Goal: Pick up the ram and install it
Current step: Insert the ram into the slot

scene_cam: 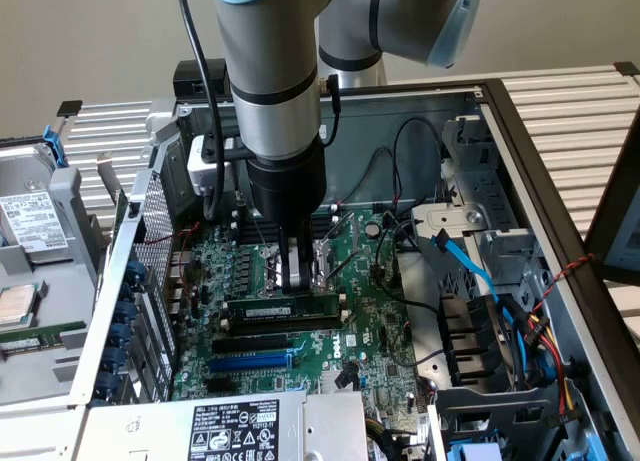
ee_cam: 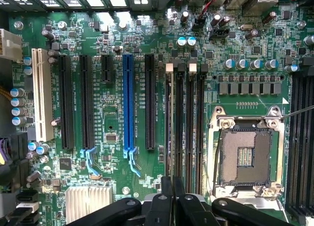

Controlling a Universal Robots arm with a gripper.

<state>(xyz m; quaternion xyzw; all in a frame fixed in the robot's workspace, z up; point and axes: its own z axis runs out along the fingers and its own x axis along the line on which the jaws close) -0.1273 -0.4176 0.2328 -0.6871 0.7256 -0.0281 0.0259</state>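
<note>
The ram is a long green stick with a white label. It stands on edge along the memory slots of the motherboard, just above the long black slots. My gripper comes straight down on its top edge near the middle, fingers shut on it. In the wrist view the black fingertips pinch a thin edge-on strip, the ram, lined up with the slots beside the CPU socket. How deep the stick sits in the slot is hidden.
The open computer case surrounds the board. A blue slot lies below the black slots. Black and blue cables run at the exterior view's right. A power supply is at the front, and a hard drive lies outside the case.
</note>
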